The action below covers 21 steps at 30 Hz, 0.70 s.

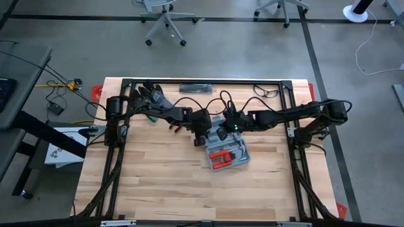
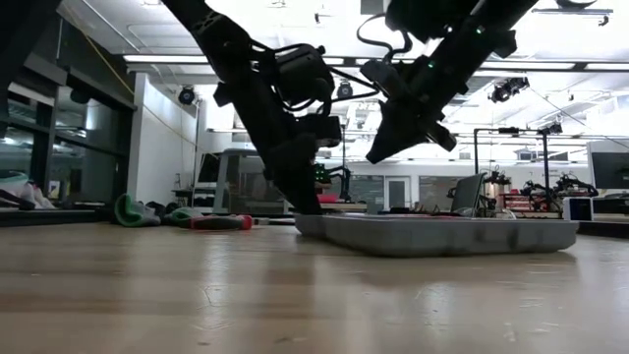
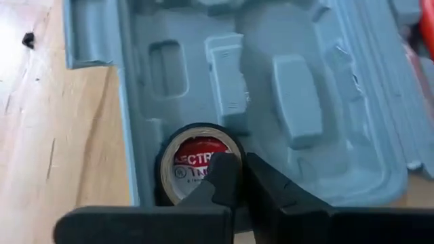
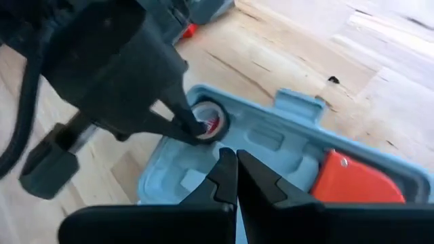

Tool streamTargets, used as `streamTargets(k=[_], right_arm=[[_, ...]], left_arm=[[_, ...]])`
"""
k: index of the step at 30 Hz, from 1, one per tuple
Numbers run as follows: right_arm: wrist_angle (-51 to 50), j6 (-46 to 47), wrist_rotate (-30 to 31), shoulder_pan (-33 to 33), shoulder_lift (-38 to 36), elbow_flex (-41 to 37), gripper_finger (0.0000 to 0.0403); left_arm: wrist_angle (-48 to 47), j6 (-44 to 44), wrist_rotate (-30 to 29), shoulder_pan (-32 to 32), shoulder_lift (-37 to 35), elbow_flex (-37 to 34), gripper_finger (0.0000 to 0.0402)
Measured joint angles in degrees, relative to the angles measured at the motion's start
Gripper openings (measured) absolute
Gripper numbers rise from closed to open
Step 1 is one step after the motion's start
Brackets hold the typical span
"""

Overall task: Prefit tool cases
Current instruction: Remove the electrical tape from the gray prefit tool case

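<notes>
The tool case (image 1: 228,153) lay open on the table (image 1: 158,189), near its middle. My left gripper (image 3: 234,177) stood at the case's left end, its tips over a roll of tape (image 3: 196,163) seated in a corner recess. My right gripper (image 4: 236,177) hung above the case, just beside my left. A glove (image 1: 149,96) lay behind, toward the table's far left corner.

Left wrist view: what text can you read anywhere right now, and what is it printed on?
"ECTR": white letters on the red core label of the tape roll in the tool case; the word's start and end are cut off by the roll's rim and the shut left gripper.
A second, smaller line beneath it: too blurred to read.
No other view shows readable text.
</notes>
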Motion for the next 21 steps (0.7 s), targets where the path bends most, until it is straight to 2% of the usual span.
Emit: streamTargets(k=[7,15,21], right_arm=[[-2.1,0.0,0.1,0.0,0.0,0.0,0.0000],[-2.3,0.0,1.3,0.0,0.0,0.0,0.0000],[-2.6,0.1,1.2,0.0,0.0,0.0,0.0000]], left_arm=[[-1.3,-4.5,1.0,0.0,-7.0,-0.5,0.0002],[-4.6,-5.0,-2.4,-0.2,-18.1,-0.3,0.0001],[-16.3,-4.9,-6.1,-0.1,-21.9,-0.2,0.0001]])
